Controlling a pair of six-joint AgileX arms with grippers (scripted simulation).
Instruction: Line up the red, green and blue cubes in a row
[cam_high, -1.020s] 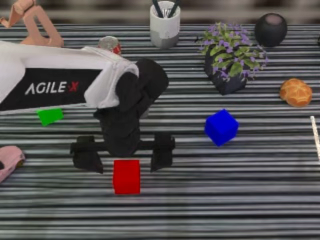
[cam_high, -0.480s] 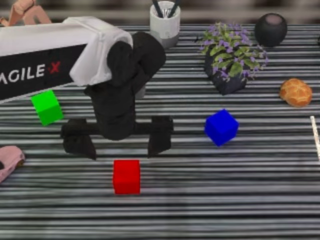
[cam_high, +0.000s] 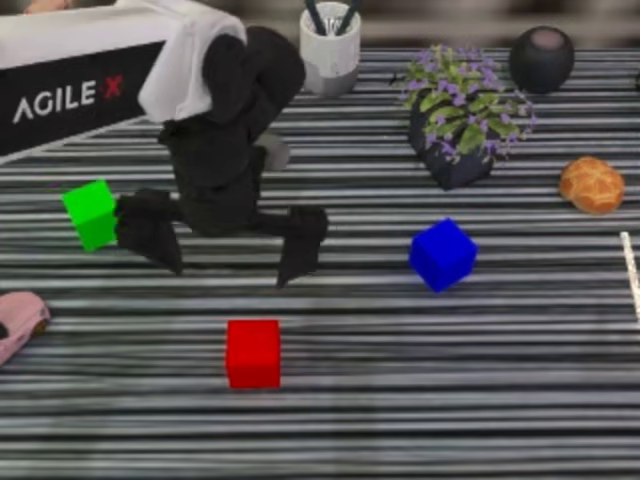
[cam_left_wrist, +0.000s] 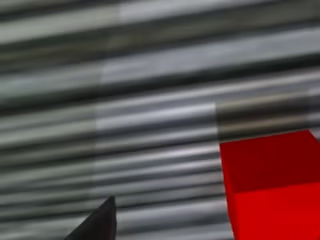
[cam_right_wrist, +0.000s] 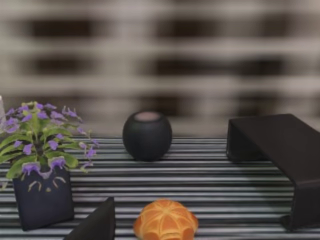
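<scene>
Where it hung over the red cube (cam_high: 253, 352), the left gripper (cam_high: 222, 243) has risen.

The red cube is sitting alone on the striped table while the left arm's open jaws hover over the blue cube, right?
Not quite. The red cube does sit alone on the striped table, and the jaws are open, but the top view shows the left gripper beside the green cube, not over the blue cube, which lies apart toward the right.
</scene>
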